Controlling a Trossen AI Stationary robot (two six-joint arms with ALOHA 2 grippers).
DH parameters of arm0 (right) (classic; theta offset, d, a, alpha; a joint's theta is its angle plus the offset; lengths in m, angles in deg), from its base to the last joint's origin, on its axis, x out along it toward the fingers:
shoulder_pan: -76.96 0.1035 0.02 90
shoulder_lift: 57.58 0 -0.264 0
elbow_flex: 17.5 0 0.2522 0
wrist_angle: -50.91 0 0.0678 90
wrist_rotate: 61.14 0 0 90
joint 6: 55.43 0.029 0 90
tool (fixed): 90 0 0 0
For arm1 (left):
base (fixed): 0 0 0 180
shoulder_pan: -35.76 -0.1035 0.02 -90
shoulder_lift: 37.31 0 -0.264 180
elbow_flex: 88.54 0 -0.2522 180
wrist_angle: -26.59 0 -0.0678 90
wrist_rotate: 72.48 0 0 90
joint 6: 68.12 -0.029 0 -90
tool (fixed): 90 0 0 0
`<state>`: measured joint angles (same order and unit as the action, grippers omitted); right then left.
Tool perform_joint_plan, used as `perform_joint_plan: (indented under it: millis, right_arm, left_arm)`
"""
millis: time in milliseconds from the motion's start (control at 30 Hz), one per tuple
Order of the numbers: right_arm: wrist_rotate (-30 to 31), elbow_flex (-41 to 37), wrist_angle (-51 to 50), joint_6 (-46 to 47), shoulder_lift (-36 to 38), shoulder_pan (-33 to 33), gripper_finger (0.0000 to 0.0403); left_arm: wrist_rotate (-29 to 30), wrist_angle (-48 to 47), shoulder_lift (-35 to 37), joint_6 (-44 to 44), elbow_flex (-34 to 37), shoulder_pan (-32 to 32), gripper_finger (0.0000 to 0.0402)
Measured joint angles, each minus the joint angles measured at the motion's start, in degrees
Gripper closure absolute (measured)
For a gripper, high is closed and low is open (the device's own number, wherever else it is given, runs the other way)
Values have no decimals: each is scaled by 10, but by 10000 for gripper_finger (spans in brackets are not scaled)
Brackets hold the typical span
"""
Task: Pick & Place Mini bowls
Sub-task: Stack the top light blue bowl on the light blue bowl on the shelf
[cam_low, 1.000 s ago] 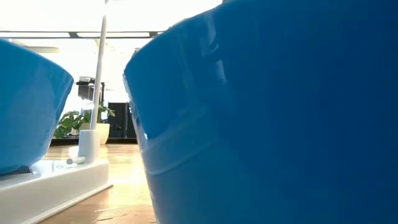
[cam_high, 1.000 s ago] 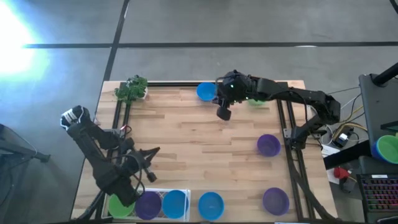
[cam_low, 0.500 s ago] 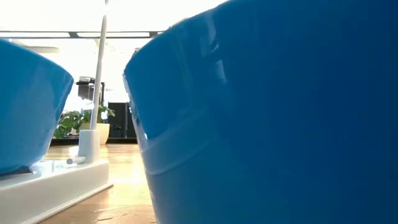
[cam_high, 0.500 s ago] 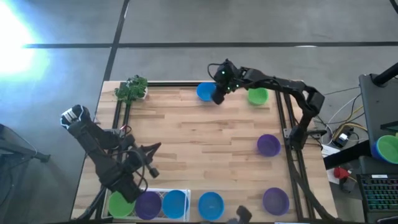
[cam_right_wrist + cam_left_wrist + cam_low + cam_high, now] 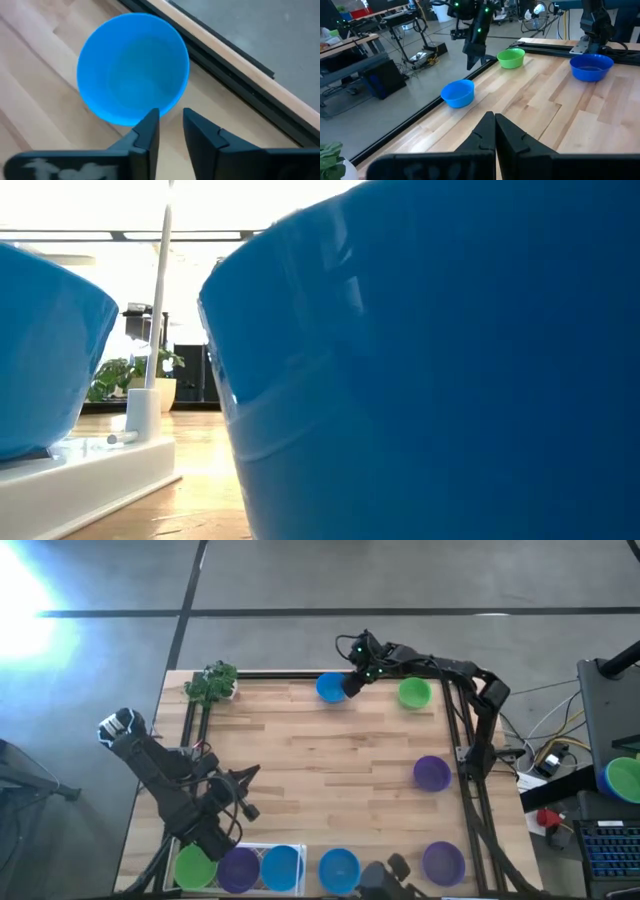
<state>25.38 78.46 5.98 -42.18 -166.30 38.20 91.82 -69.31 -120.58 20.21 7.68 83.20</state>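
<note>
leafy toy plant [image 5: 211, 682] at the wooden table's [image 5: 330, 775] far left corner

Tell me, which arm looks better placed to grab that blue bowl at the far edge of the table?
The right one, I'd judge. The right gripper hangs right beside the blue bowl, fingers slightly apart at its rim in the right wrist view. The left gripper, fingers together, sits across the table by the white tray.

my right gripper [image 5: 170, 132]: was dark
bowl under it [image 5: 132, 67]: blue
next bowl [image 5: 414, 692]: green
table [image 5: 330, 765]: light wood
</note>
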Motion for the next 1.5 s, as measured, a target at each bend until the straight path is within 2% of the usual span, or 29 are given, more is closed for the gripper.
perform_joint_plan:
  millis: [300, 933, 1067, 1233, 1500]
  right_arm:
    - [0, 0, 33, 17, -35, -6, 288]
    - [-14, 52, 28, 16, -115, -8, 283]
    - [-14, 52, 31, 12, -115, -9, 305]
    - [-12, 52, 31, -17, -115, -9, 379]
    - [-12, 52, 28, -32, -102, -9, 394]
  left_arm:
    - [-1, -2, 0, -1, 0, 0, 402]
    - [-10, -2, 0, -1, 0, 0, 402]
    - [-14, -3, 0, -1, 0, 0, 401]
    - [-26, -3, 0, -1, 0, 0, 401]
    - [-30, -3, 0, -1, 0, 0, 402]
